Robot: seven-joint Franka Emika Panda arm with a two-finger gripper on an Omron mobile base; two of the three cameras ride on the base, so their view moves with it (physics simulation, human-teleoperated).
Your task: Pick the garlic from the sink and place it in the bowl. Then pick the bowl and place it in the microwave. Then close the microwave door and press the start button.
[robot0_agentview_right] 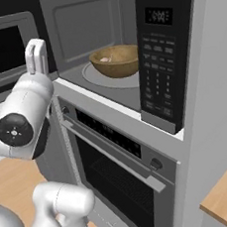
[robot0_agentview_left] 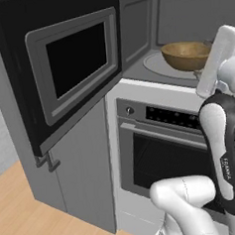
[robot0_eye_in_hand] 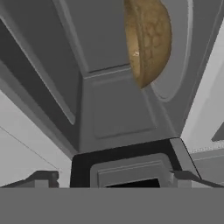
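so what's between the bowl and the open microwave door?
Nothing stands there. In the left base view, bare grey cavity floor separates the bowl on its turntable from the swung-open microwave door.

The bowl [robot0_agentview_left: 186, 55] is carried by the round grey turntable [robot0_agentview_left: 158, 66] on the floor of the microwave [robot0_agentview_right: 128, 91] cavity. It is seated upright on the turntable. A small pale object, likely the garlic [robot0_agentview_right: 105, 59], is seen inside the bowl.
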